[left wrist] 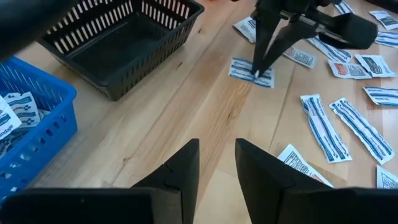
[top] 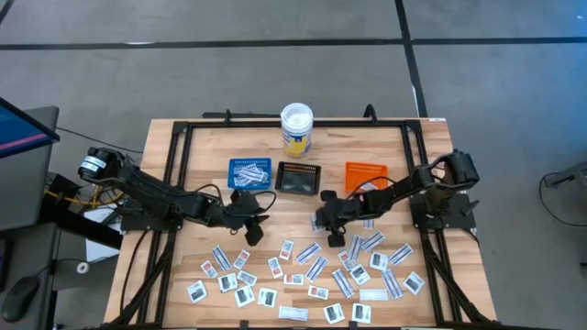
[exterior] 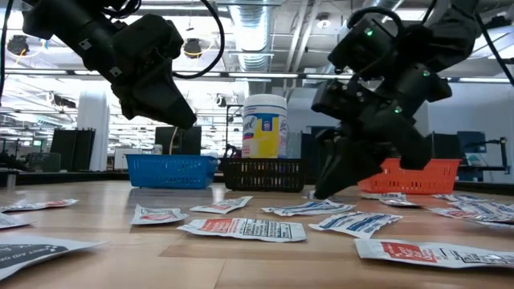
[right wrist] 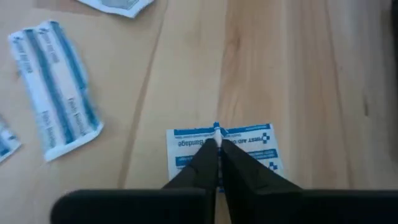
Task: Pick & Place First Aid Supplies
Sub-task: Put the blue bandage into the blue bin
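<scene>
right gripper [right wrist: 217,152]: jaws pressing together on a white-and-blue bandage packet [right wrist: 249,144], centre of the high view, on the table [top: 183,174]
left gripper [left wrist: 216,163]: hovering left of centre, jaws standing slightly apart, holding nothing
supplies [top: 312,270]: lying scattered across the lower table
nearby: black tray [top: 298,178] sitting just above the pinch; blue tray [top: 249,173], orange tray [top: 364,173], tub [top: 296,129] sitting along the upper table

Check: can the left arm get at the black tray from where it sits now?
Probably yes. The left tool hangs open just short of the black tray, with only bare table between them. The right tool is off to the side, shut on a bandage packet.
</scene>
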Motion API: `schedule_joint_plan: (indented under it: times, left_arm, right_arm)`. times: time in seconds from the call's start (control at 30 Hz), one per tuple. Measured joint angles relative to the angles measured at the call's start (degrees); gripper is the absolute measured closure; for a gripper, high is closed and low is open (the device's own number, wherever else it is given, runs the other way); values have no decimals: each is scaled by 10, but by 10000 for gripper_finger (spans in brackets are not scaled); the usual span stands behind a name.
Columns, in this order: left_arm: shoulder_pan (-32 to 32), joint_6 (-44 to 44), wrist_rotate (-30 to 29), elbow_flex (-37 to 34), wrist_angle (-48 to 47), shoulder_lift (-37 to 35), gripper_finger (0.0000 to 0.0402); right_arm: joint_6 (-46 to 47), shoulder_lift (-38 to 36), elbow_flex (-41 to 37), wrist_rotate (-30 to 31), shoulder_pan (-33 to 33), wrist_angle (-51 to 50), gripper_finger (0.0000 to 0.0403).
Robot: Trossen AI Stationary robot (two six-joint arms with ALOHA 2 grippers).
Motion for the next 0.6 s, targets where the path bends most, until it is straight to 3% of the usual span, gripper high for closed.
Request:
schedule_joint_plan:
  times: [0.17, 0.33, 0.6]
  left_arm:
    - [0, -4, -18, 0, 9, 0, 298]
    - [0, -4, -27, 0, 19, 0, 298]
    - [0, 8, -30, 0, 104, 40, 298]
  right_arm:
    - [-19, -30, 18, 12, 1, 2, 380]
    - [-40, -42, 22, 78, 2, 79, 390]
    - [57, -44, 24, 95, 2, 240, 389]
